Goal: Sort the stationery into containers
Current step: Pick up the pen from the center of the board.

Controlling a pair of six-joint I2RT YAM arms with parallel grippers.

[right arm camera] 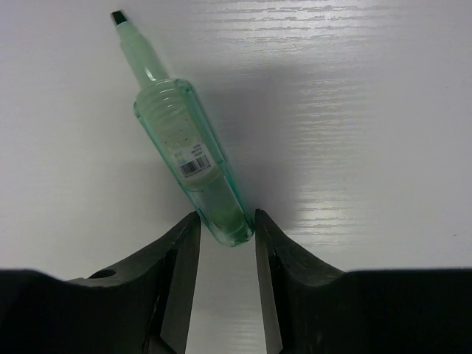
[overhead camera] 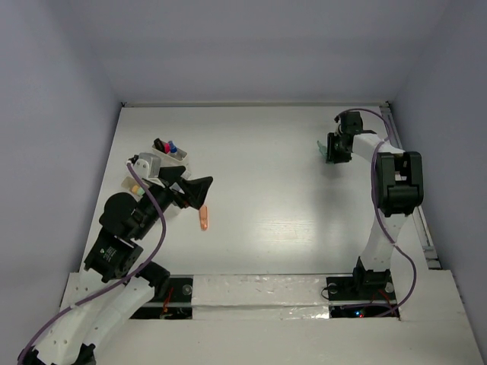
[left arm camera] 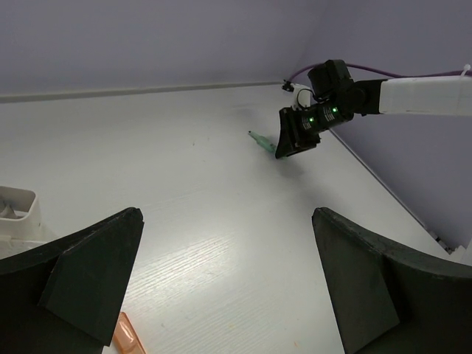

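My right gripper (right arm camera: 226, 221) is far right on the table (overhead camera: 333, 150). Its jaws pinch the tail end of a pale green highlighter (right arm camera: 184, 140), which lies uncapped, its tip pointing away. The highlighter also shows in the top view (overhead camera: 322, 144) and the left wrist view (left arm camera: 259, 140). My left gripper (overhead camera: 196, 188) is open and empty, wide apart in its own view (left arm camera: 225, 221). An orange marker (overhead camera: 203, 219) lies on the table just below it, its end showing in the left wrist view (left arm camera: 129, 335). The translucent white bins (overhead camera: 169, 161) stand at the left, holding a pink-black and a blue-capped marker.
A corner of the bins (left arm camera: 16, 210) shows at the left edge of the left wrist view. Grey walls enclose the white table on the back and both sides. The right arm (overhead camera: 396, 182) stands along the table's right edge.
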